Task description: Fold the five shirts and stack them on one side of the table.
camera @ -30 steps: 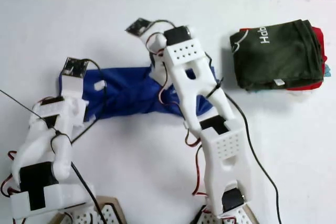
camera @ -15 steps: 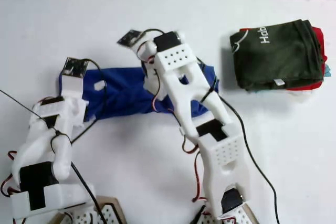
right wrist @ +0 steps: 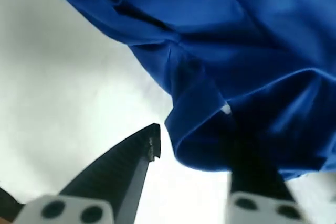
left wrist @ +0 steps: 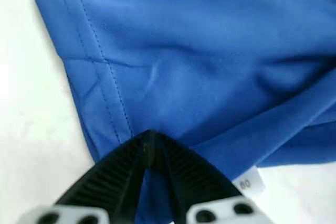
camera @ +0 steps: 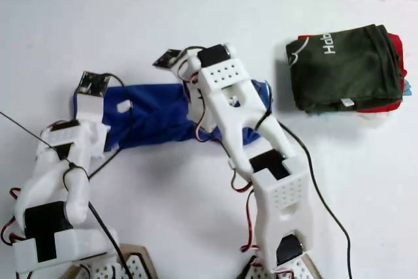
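Observation:
A blue shirt [camera: 153,115] lies crumpled in a long band across the middle of the white table [camera: 98,24]. In the left wrist view its hemmed edge [left wrist: 105,77] is pinched between the black fingers of my left gripper [left wrist: 149,142], which is shut on it. That gripper [camera: 91,101] sits at the band's left end. My right gripper [camera: 191,89] is over the band's middle. It stands open [right wrist: 194,140], with a folded blue edge [right wrist: 199,114] between its fingers; one finger [right wrist: 131,166] is on the bare table, the other partly behind cloth.
A stack of folded shirts [camera: 346,70] lies at the right side of the table, dark green on top with red and a bit of teal beneath. Both arms' bases and loose cables [camera: 313,187] take up the near edge.
My right arm swung left over the blue shirt, then came back slightly and nearer. The left arm and the stack have not moved.

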